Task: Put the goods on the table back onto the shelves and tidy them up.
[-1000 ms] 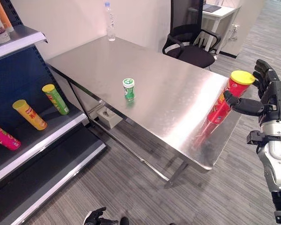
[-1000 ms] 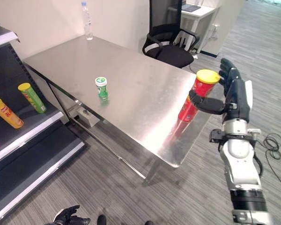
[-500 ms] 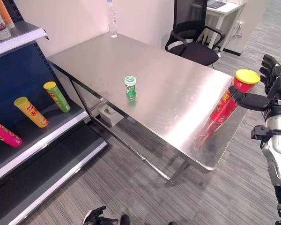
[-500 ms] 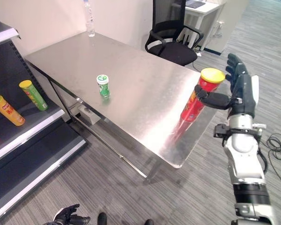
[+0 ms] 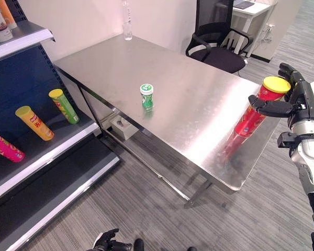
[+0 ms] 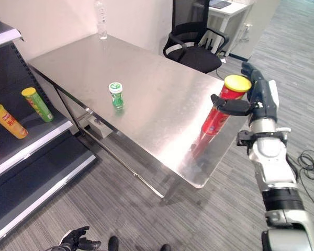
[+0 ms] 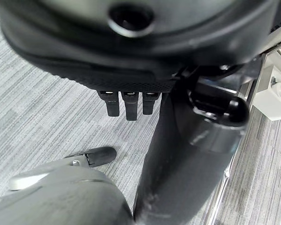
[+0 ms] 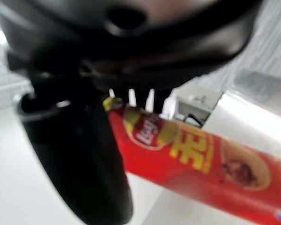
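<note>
From my left eye I see my right hand (image 5: pixel 298 102) up beside the red chip can (image 5: pixel 257 109) with the yellow lid. The can stands upright, near the tabletop's (image 5: pixel 199 104) right edge. My thumb reaches across the front of the can and my fingers sit behind its top. They are still spread behind it, but I cannot tell if they hold it tight. The can's long way runs up and down, so I judge I must close on its side. My right hand is the near one. My left hand (image 5: pixel 107 241) is low down by the floor, well apart from the tabletop.

From my right eye, a small green can (image 6: pixel 115 95) stands alone in the middle of the shiny steel tabletop. A clear water bottle (image 6: pixel 101 22) stands at the far corner. On the left is the shelf (image 6: pixel 29 138), where a yellow chip can (image 6: pixel 8 121) and a green chip can (image 6: pixel 37 104) stand upright. A black office chair (image 6: pixel 196 44) sits behind the tabletop. The floor is grey carpet.

From my left wrist, my fingers (image 7: pixel 126 104) hang open over the carpet and hold nothing.

From my right wrist, the red can lies just past my thumb (image 8: pixel 84 159), very close.
</note>
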Controlling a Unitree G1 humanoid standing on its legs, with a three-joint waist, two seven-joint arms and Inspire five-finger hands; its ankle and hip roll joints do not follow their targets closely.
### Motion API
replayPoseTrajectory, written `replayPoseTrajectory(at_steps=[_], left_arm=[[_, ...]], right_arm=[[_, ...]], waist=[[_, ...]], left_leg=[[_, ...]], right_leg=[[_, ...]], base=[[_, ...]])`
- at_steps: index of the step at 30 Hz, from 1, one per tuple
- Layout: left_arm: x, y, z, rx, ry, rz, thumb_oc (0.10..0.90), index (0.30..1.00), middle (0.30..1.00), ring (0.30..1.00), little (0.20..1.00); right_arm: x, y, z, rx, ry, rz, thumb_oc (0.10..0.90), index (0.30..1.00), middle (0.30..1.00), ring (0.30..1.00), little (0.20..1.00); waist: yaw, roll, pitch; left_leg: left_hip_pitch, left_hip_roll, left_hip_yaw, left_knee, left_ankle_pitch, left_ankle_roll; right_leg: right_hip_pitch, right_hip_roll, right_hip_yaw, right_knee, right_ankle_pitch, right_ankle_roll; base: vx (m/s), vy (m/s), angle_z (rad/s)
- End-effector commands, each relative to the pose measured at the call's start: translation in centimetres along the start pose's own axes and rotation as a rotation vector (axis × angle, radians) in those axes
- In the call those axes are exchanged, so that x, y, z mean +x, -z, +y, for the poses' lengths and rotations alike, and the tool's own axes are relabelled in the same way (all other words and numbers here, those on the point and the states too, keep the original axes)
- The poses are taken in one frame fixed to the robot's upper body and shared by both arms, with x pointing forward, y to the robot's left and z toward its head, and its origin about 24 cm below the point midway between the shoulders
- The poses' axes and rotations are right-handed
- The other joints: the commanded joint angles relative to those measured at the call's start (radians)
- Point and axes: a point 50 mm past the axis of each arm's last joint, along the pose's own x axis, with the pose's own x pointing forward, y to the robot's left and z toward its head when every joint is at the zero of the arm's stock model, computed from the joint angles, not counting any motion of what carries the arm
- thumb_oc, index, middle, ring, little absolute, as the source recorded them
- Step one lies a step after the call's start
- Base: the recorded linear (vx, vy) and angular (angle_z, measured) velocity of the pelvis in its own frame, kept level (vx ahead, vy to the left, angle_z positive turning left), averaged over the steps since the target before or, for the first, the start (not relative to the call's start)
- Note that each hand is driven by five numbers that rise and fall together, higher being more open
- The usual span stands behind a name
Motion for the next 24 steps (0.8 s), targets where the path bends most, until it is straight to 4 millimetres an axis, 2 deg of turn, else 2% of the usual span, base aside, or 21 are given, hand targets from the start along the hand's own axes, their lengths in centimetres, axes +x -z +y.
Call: replayPoseTrajectory(at_steps=[1, 13, 16, 24], left_arm=[[-0.1, 0.8, 1.6, 0.095, -0.012, 0.036, 0.800, 0.900, 0.900, 0.900, 0.900], [-0.1, 0.6, 1.6, 0.089, -0.004, 0.030, 0.800, 0.900, 0.900, 0.900, 0.900], [-0.1, 0.6, 1.6, 0.092, 0.000, 0.032, 0.800, 0.900, 0.900, 0.900, 0.900], [-0.1, 0.5, 1.8, 0.091, -0.001, 0.027, 0.800, 0.900, 0.900, 0.900, 0.900]], right_arm=[[2.2, -6.8, -1.5, 0.038, 0.030, -0.264, 0.800, 0.900, 0.900, 0.900, 0.900], [2.7, -6.0, -1.6, 0.115, -0.026, -0.199, 0.800, 0.900, 0.900, 0.900, 0.900], [2.9, -5.8, -2.0, 0.086, -0.044, -0.166, 0.800, 0.900, 0.900, 0.900, 0.900], [3.2, -7.0, -3.1, 0.003, -0.044, -0.178, 0.800, 0.900, 0.900, 0.900, 0.900]], waist=[[0.040, -0.042, -0.048], [0.037, -0.050, -0.048], [0.035, -0.053, -0.049], [0.024, -0.059, -0.048]], left_leg=[[0.065, 0.015, 0.055, 0.009, -0.139, -0.052], [0.064, 0.016, 0.058, 0.009, -0.137, -0.057], [0.065, 0.017, 0.060, 0.009, -0.136, -0.059], [0.065, 0.019, 0.064, 0.009, -0.135, -0.062]], right_leg=[[0.031, -0.013, 0.014, 0.006, -0.081, 0.068], [0.029, -0.014, 0.012, 0.006, -0.079, 0.069], [0.030, -0.014, 0.012, 0.006, -0.077, 0.070], [0.027, -0.013, 0.015, 0.006, -0.074, 0.072]], base=[[0.00, 0.000, 0.00], [0.00, 0.000, 0.00], [0.00, 0.000, 0.00], [0.00, 0.000, 0.00]])
